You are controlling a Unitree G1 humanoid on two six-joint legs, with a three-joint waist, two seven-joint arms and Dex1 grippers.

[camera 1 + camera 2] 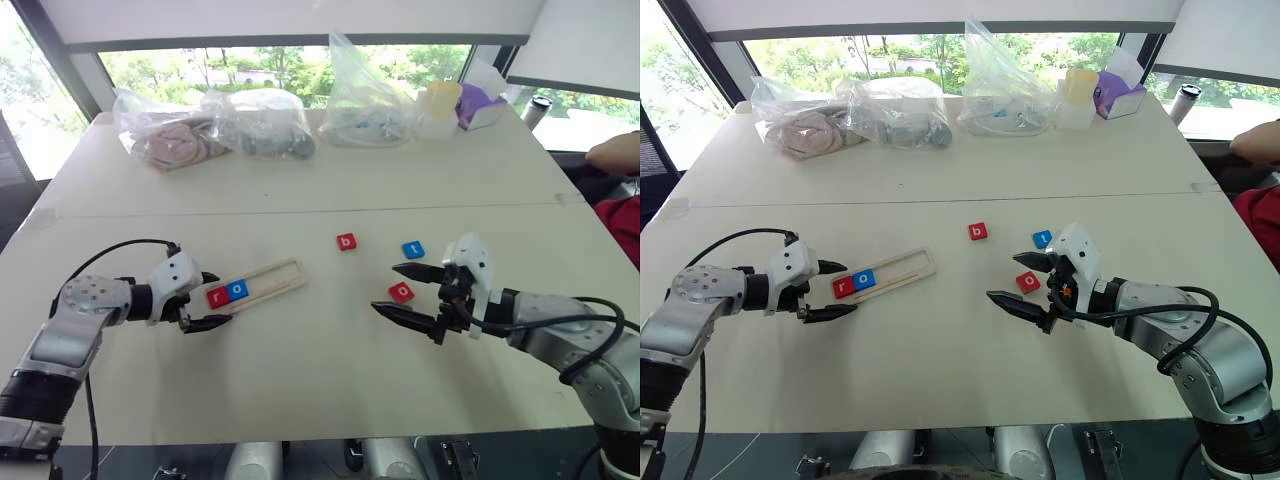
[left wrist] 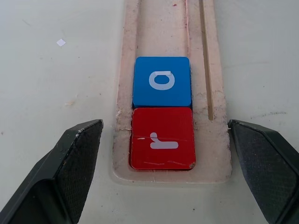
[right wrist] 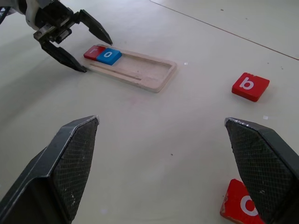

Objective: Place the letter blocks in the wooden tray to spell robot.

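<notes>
The wooden tray (image 1: 278,277) lies left of the table's centre, with a red r block (image 1: 217,296) and a blue o block (image 1: 238,290) side by side at its left end. My left gripper (image 1: 216,300) is open, its fingers straddling that end of the tray and the r block (image 2: 162,144) without touching them. A red b block (image 1: 346,241), a blue t block (image 1: 413,249) and a red o block (image 1: 401,292) lie loose on the table to the right. My right gripper (image 1: 385,288) hangs open and empty, above the red o block.
Several clear plastic bags (image 1: 260,122) line the far edge of the table, with a yellow cup (image 1: 441,103) and a purple box (image 1: 482,106) beside them. A person's arm (image 1: 616,152) rests at the right edge. Bare tabletop lies between the tray and the loose blocks.
</notes>
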